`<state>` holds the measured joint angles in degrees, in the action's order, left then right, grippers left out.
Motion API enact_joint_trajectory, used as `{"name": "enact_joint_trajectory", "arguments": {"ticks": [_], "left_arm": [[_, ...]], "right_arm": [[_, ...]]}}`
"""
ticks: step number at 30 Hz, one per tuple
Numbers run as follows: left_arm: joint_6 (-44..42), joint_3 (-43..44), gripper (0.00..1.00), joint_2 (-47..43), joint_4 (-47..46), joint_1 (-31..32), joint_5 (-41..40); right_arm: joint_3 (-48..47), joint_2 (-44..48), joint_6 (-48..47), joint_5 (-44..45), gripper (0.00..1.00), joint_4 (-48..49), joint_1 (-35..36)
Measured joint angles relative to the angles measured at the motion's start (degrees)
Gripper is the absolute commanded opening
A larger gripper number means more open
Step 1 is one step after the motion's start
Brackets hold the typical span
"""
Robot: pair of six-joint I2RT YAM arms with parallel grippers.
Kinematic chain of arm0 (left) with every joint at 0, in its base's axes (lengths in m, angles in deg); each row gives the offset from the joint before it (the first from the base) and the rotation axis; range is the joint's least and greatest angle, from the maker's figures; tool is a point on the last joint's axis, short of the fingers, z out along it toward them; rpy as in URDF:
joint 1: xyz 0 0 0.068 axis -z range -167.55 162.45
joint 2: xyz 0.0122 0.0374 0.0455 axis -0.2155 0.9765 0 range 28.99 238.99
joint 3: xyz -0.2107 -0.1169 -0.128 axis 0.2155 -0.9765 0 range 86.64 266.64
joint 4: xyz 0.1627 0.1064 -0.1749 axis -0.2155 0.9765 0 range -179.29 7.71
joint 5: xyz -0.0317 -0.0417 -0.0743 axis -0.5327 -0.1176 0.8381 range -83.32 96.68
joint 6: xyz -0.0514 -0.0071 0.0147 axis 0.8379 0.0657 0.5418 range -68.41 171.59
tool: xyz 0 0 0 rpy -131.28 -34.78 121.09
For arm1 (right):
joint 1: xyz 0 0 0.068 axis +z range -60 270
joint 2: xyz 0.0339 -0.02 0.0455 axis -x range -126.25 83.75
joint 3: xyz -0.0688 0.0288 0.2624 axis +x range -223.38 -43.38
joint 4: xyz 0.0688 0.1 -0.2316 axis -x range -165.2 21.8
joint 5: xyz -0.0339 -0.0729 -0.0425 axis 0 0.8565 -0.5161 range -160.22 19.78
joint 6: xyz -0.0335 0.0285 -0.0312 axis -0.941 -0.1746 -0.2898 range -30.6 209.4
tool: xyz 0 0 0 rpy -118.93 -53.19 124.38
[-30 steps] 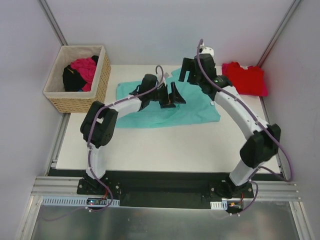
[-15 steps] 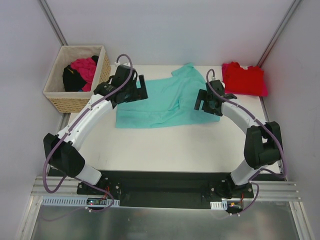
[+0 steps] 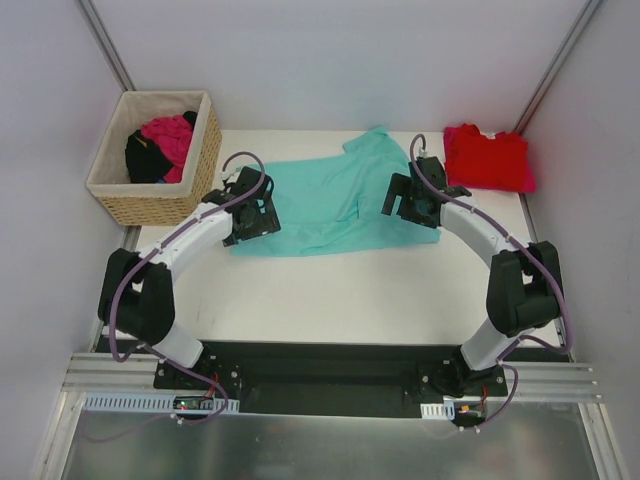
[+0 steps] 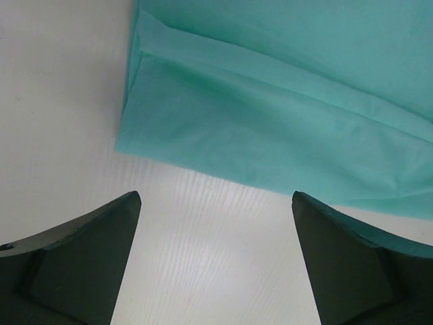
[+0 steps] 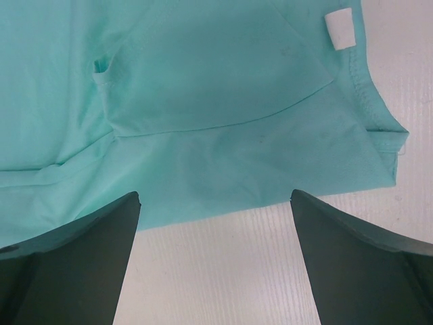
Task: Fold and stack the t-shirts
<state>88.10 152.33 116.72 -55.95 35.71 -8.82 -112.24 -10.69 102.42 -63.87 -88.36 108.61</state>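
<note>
A teal t-shirt [image 3: 330, 205] lies spread across the back half of the white table [image 3: 330, 290], with a sleeve pointing toward the back. My left gripper [image 3: 262, 215] hangs open over its near left corner. In the left wrist view the left gripper [image 4: 215, 196] has bare table between its fingers, and the teal t-shirt's [image 4: 270, 101] corner lies just beyond them. My right gripper [image 3: 405, 210] stands open at the shirt's right end. In the right wrist view the right gripper [image 5: 214, 195] straddles the near hem of the teal t-shirt [image 5: 223, 101]. A folded red t-shirt [image 3: 488, 158] rests at the back right.
A wicker basket [image 3: 205, 165] stands at the back left, holding a magenta-pink garment [image 3: 168, 135] and a black one [image 3: 145, 160]. A white label [image 5: 338, 28] shows on the teal cloth. Grey walls close in the table on three sides.
Both arms swung apart from over the shirt's middle and back. The left gripper then dropped to the near left corner and the right settled at the right end.
</note>
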Motion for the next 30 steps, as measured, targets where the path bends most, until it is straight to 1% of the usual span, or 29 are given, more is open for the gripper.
{"name": "enact_joint_trajectory", "arguments": {"ticks": [5,9,13,18,23,28,30], "left_arm": [[0.61,-0.61,0.95,3.65,-6.27,0.0,0.72],[0.66,-0.83,0.94,5.53,-11.78,-0.02,3.32],[1.07,-0.81,0.94,8.57,-15.21,-0.02,4.85],[1.73,-0.7,0.93,12.31,-16.79,-0.07,5.81],[1.92,-0.48,0.92,13.33,-17.7,-0.07,6.58],[1.88,0.07,0.92,13.27,-18.34,-0.11,7.15],[1.86,0.07,0.92,13.16,-18.32,-0.11,7.61]], "right_arm": [[0.0,-0.02,0.02,-0.44,0.98,0.39,-0.59],[0.0,-0.15,0.02,-0.79,0.98,0.48,-0.92],[0.0,-0.42,0.02,-0.85,0.98,0.52,-0.96],[0.0,-1.27,0.2,-1.38,0.98,1.25,-1.11],[0.11,-3.89,1.86,-5.07,0.98,3.87,-1.18],[2.32,-6.58,4.42,-10.58,0.98,9.27,-1.31],[5.03,-6.58,6.19,-13.7,0.98,13.73,-1.55]]}}
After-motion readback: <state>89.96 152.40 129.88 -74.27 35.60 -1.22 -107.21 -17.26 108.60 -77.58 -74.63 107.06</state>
